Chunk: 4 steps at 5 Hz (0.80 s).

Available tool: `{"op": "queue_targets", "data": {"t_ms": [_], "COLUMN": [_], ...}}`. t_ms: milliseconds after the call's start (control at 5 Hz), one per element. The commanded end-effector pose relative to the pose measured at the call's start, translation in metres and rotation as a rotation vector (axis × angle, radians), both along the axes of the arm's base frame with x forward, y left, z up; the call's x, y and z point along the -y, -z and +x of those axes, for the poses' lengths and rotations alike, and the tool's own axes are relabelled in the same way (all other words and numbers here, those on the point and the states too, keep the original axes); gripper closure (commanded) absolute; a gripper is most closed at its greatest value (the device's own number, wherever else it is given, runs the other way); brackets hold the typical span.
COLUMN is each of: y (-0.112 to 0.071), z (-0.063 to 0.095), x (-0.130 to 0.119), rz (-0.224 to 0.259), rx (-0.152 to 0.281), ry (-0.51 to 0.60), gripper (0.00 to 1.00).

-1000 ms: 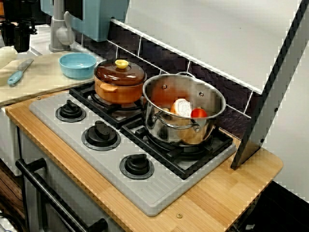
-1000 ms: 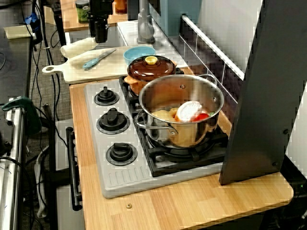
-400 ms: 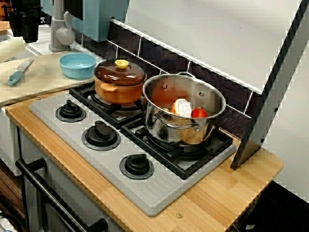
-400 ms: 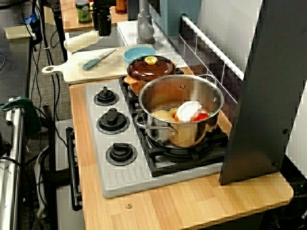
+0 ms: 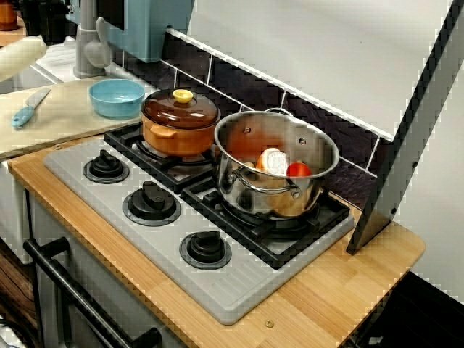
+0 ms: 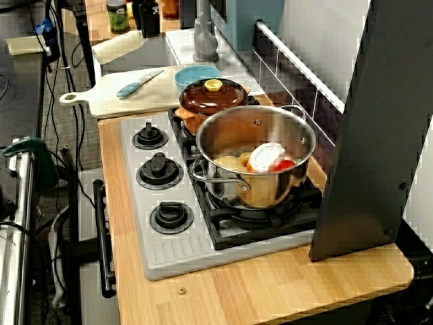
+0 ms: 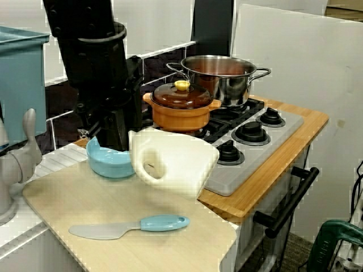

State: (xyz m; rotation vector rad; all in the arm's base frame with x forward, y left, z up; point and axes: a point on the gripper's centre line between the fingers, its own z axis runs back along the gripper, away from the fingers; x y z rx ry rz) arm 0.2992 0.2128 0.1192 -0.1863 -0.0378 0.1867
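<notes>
My black gripper [image 7: 121,135] hangs over the back of the pale cutting board [image 7: 68,195], shut on one end of a cream jug [image 7: 173,161] with a loop handle. The jug sticks out sideways, lifted off the board, beside the light blue bowl [image 7: 109,164]. From the stove's front the jug [image 5: 22,56] shows at the top left edge, the gripper [image 5: 51,20] dark behind it. From the stove's end the jug [image 6: 122,47] floats above the board [image 6: 101,101], below the gripper [image 6: 149,15]. A blue-handled knife [image 7: 127,226] lies on the board.
On the back burner of the grey stove [image 5: 167,254] stands an orange pot with a brown lid [image 5: 180,123]. A steel pot [image 5: 275,163] holding food stands on the burner beside it. A grey faucet [image 5: 87,43] and teal box [image 7: 20,85] stand by the board.
The gripper has risen and drawn back from the board, carrying the cream jug up with it. Pots, bowl and knife have not moved.
</notes>
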Motion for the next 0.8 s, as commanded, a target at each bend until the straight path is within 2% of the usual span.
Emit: {"op": "queue_targets", "data": {"t_ms": [0,400,600], "y": [-0.048,-0.053,-0.059], "z": [-0.001,-0.001,-0.003], "x": [0.014,0.035,0.045], "rz": [0.055,0.113,0.124], "rx": [0.109,0.106,0.129], "ry": [0.014,-0.011,-0.052], "gripper": [1.00,1.00,1.00]}}
